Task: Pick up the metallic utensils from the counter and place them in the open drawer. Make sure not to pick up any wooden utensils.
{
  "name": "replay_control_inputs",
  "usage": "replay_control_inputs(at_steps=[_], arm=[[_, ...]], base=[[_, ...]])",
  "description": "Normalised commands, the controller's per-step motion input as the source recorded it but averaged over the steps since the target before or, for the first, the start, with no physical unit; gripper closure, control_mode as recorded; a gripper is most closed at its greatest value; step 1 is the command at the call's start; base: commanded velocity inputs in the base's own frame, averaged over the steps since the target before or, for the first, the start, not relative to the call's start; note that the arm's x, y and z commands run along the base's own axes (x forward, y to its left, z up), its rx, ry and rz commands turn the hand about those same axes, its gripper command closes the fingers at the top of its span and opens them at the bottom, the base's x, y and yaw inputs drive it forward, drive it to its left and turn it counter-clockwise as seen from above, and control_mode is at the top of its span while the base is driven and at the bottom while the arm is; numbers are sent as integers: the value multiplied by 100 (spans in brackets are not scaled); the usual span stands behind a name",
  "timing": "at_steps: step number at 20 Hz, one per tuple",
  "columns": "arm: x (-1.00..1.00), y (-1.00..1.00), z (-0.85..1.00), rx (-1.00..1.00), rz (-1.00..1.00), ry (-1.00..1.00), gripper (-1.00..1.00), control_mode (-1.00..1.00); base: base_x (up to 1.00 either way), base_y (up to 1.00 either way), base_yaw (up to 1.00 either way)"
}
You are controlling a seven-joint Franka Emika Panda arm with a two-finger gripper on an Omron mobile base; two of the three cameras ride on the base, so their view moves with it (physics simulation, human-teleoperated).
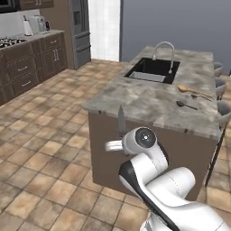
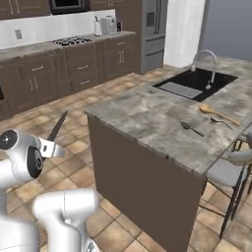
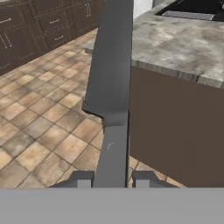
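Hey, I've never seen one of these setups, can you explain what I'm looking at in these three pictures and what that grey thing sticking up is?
It is a simulated kitchen with a white robot arm. Two pictures come from cameras behind the arm, left and right; the third looks along its gripper. The grey thing is a knife, gripped by its handle, blade pointing away. On the island counter lie a small metal spoon and a wooden spoon, beside a sink.
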Motion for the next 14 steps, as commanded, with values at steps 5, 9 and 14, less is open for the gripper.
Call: replay_control_inputs(at_steps=[5,9,14], arm=[[0,0,0,0,0,0,100,100],[0,0,0,0,0,0,100,100],[0,0,0,0,0,0,100,100]], base=[[76,100,-35],[76,100,-36],[75,100,-35]])
